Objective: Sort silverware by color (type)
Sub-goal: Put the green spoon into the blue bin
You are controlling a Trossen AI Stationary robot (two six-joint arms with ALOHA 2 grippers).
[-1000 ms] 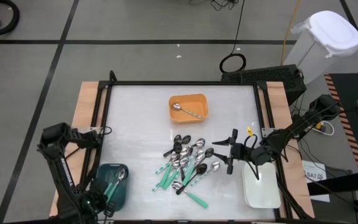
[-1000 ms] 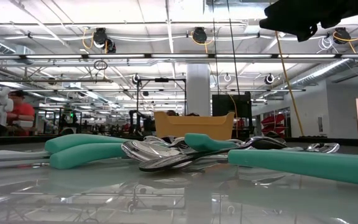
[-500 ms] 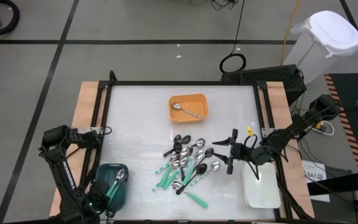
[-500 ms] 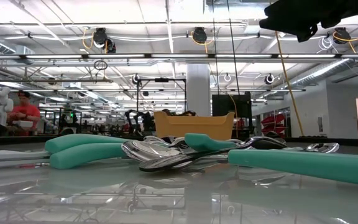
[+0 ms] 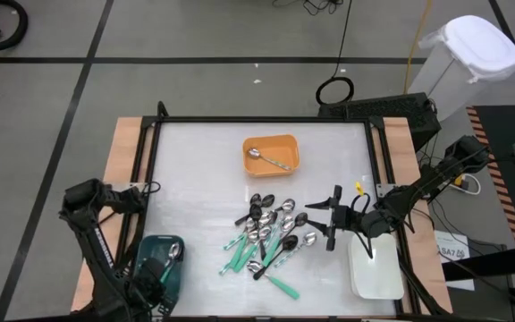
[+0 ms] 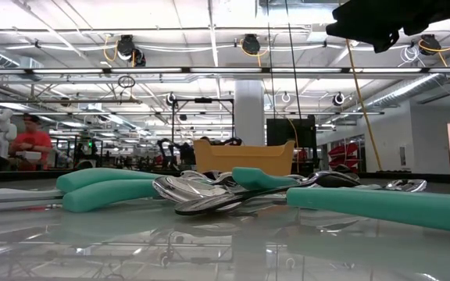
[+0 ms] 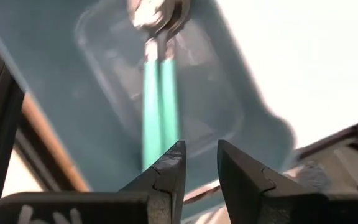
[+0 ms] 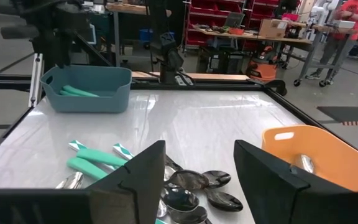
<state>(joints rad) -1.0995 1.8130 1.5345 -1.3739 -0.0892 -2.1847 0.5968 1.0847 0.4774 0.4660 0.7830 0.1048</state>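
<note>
The table (image 5: pixel 195 170) carries 3 trays and 1 heap of spoons. The white tray (image 5: pixel 375 268) lies at the right edge near the front corner, with nothing visible in it. The orange tray (image 5: pixel 271 154) sits toward the back edge, middle, with 1 silver spoon (image 5: pixel 266 158) inside. The teal tray (image 5: pixel 161 266) is at the front left corner and holds what look like 2 green spoons (image 7: pixel 160 87), handles side by side.

The heap (image 5: pixel 271 237) lies just right of the table's middle toward the front: green, silver and black spoons crossed over one another, most still unsorted.

The left gripper (image 7: pixel 199 163) hangs above the teal tray's near rim, fingers a little apart and holding nothing. It looks as though a green spoon has just gone in, so the step in hand is likely the release.

The right gripper (image 5: pixel 332 217) hovers at the heap's right side, between the heap and the white tray, fingers wide apart and empty.

By this reading the sort is early. The next move calls for a pick from the heap, and the crossed handles mean choosing a spoon lying on top or at the fringe, then carrying it to the tray of its kind.
</note>
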